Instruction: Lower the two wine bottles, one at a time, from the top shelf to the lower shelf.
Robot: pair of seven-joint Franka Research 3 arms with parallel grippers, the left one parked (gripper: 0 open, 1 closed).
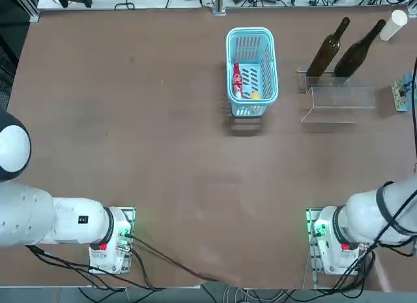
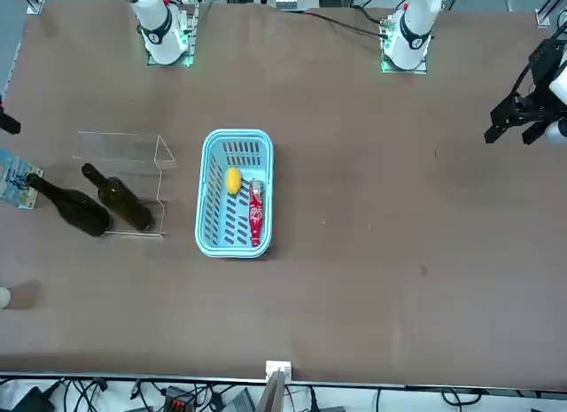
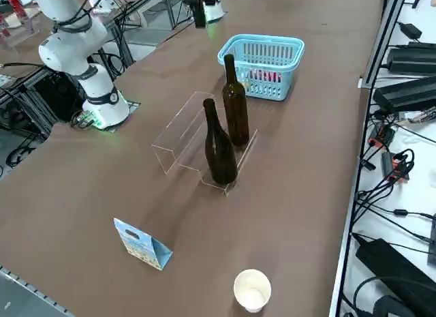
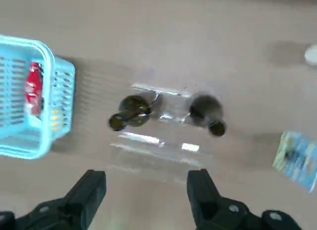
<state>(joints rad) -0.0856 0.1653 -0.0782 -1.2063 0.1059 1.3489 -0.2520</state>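
Two dark wine bottles (image 1: 326, 52) (image 1: 357, 54) stand upright side by side on the transparent stand's tier farther from me, the lower shelf (image 1: 305, 80). The top shelf (image 1: 339, 104) is the nearer tier and holds nothing. From the side, the bottles (image 3: 219, 146) (image 3: 235, 106) rise beside the bare tier (image 3: 182, 129). My right gripper (image 4: 147, 190) shows in the wrist view. It is open and holds nothing, well short of the stand and high above the table, looking down on both bottles (image 4: 131, 111) (image 4: 205, 111). The right arm is folded back near its base.
A light-blue basket (image 1: 249, 31) left of the stand holds a red bottle (image 1: 238, 80) and a small yellow item (image 1: 255, 94). A white paper cup (image 1: 393, 24) lies beyond the bottles. A blue folded card (image 1: 402, 91) stands near the table's right edge.
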